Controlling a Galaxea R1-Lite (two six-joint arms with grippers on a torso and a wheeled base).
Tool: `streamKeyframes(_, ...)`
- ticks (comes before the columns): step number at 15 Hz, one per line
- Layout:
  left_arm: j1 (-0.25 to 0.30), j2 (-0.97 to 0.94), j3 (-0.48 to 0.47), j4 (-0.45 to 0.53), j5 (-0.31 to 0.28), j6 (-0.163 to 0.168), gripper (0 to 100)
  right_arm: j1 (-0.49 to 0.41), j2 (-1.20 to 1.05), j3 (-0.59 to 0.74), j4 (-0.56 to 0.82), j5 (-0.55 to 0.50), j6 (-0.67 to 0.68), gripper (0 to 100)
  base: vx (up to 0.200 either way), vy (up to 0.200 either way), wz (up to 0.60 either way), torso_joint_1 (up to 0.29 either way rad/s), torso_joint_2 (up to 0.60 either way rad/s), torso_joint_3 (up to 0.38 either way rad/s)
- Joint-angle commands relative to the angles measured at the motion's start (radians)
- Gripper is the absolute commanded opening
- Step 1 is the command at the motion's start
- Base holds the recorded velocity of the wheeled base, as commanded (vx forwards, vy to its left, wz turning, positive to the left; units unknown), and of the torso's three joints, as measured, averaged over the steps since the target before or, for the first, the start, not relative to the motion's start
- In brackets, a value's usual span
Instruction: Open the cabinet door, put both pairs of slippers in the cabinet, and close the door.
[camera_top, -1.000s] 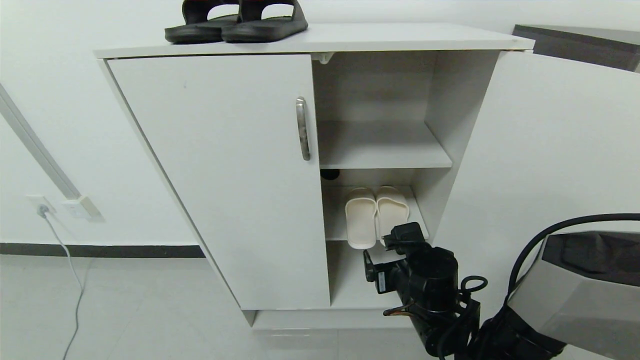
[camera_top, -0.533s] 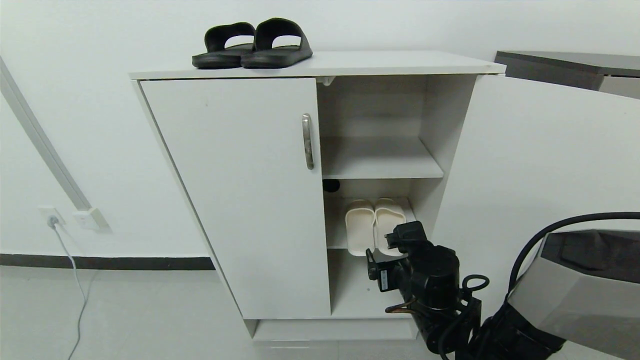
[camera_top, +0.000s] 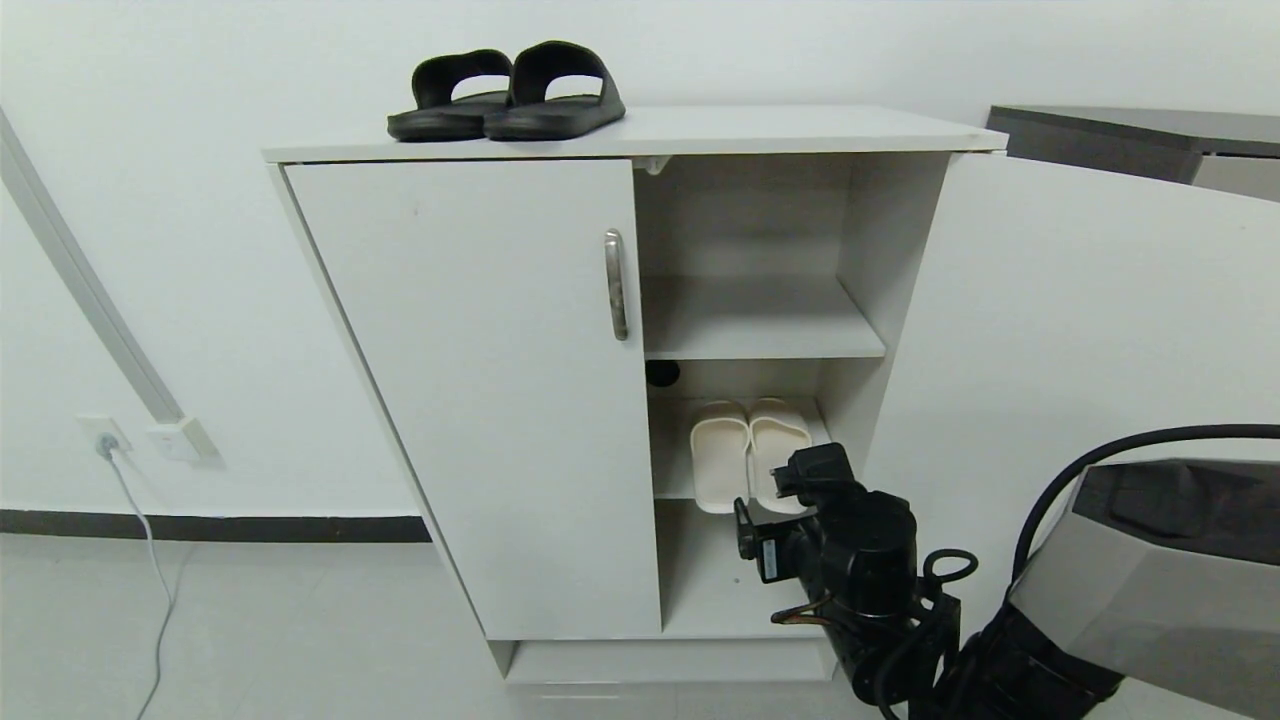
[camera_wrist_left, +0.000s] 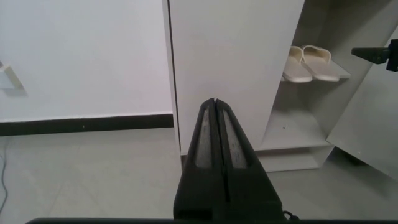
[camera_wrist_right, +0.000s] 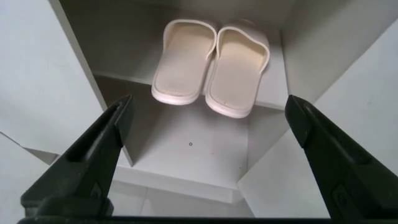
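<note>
A pair of black slippers stands on top of the white cabinet, towards its left side. The cabinet's right door is swung wide open; its left door is closed. A cream pair of slippers lies side by side on the middle shelf. My right gripper hangs open just in front of that shelf, apart from the cream pair and holding nothing. My left gripper is shut, low down, facing the closed left door.
The left door has a metal handle. An upper shelf lies above the cream pair and a bottom compartment below. A wall socket with a cable is at the left. Grey-topped furniture stands behind the open door.
The head camera has pulled back and up, so the cabinet sits lower and smaller in the picture. Slippers, doors and my right gripper keep their places.
</note>
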Motion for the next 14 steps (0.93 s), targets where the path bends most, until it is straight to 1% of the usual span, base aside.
streamKeyframes(1, 0.0, 0.002, 0.0, 0.0, 0.001, 0.0, 0, 0.0, 0.003, 0.0, 0.0, 0.0, 0.0, 100, 0.0, 0.2, 0.0, 0.007, 0.0, 0.002)
streamKeyframes(6, 0.0, 0.002, 0.0, 0.0, 0.001, -0.002, 0, -0.004, 0.009, -0.001, -0.002, 0.0, 0.001, 100, 0.0, 0.2, 0.0, 0.003, 0.0, 0.005)
streamKeyframes(8, 0.0, 0.002, 0.0, 0.0, 0.001, -0.002, 0, -0.004, 0.008, 0.0, -0.029, 0.0, 0.0, 100, 0.0, 0.2, 0.0, 0.002, 0.0, -0.002)
streamKeyframes(14, 0.0, 0.002, 0.0, 0.0, 0.001, -0.002, 0, 0.005, -0.001, 0.005, -0.04, -0.001, -0.003, 100, 0.0, 0.2, 0.0, 0.004, 0.0, 0.005)
